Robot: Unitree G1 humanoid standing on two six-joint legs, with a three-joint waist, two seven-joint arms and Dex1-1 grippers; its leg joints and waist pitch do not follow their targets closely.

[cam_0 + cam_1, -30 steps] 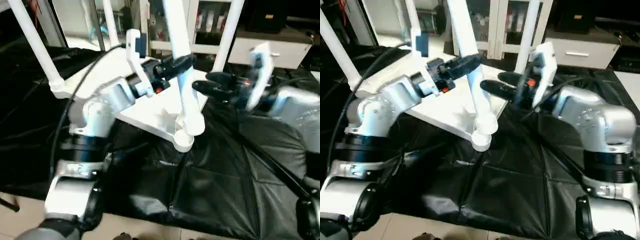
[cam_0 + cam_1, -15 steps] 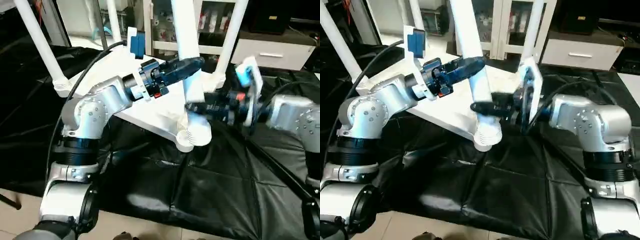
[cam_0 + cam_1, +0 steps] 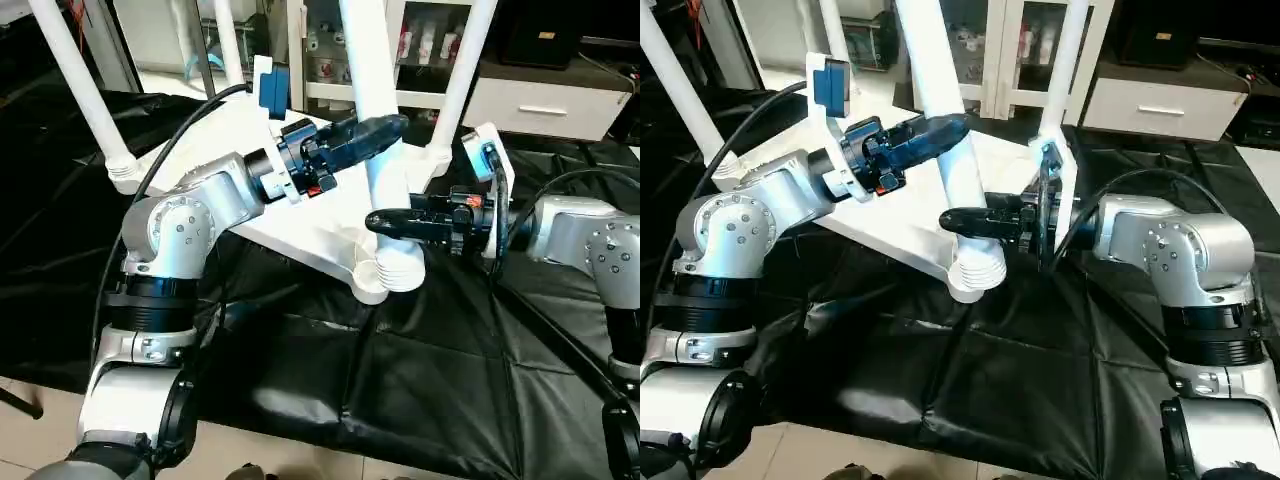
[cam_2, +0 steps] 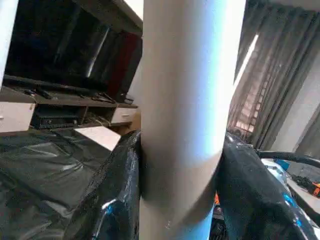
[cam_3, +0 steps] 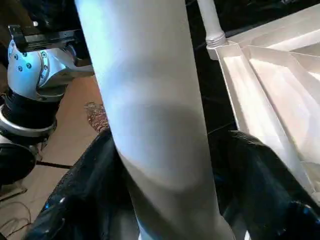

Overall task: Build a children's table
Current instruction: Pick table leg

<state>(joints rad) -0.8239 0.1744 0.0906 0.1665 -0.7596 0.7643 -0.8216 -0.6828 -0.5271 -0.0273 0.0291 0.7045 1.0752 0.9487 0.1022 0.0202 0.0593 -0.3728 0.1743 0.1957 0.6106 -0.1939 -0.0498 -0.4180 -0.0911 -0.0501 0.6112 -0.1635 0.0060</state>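
- The tabletop lies upside down on the desk, which is draped in black sheet; three legs stand in its far corners.
- The fourth leg stands at the near corner socket.
- The left pincer clamps this leg higher up.
- The right pincer grips it just above the threaded end.

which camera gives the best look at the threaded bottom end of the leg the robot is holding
The right eye view: the leg's ribbed threaded end shows whole above the tabletop's corner socket. The left eye view shows it too. Both wrist views show just smooth tube between pincer fingers.
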